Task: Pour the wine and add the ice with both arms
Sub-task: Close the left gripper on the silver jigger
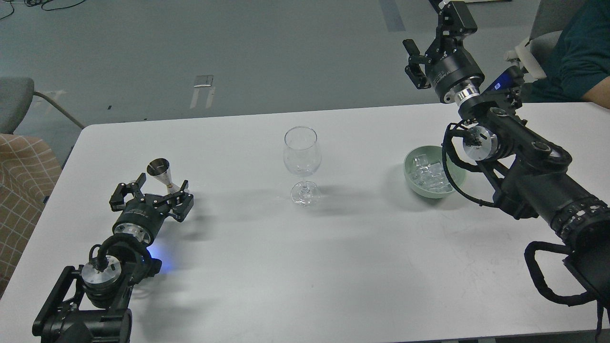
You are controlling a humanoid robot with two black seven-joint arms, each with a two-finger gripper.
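A tall wine glass (301, 164) stands in the middle of the white table (305, 267). At its 9 o'clock stands a little metal cup (160, 172). The left gripper (151, 193) lies low there, its fingers spread wide around the cup's base. At the glass's 3 o'clock sits a green bowl (415, 180) full of ice (430, 173). The right gripper (431, 45) is up high at 1 o'clock, fingers spread, holding nothing.

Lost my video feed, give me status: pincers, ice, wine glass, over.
Left pincer open around a metal jigger on the table. Right pincer open, raised, empty. Ice in green bowl; wine glass upright, no ice inside. Nothing blocking.
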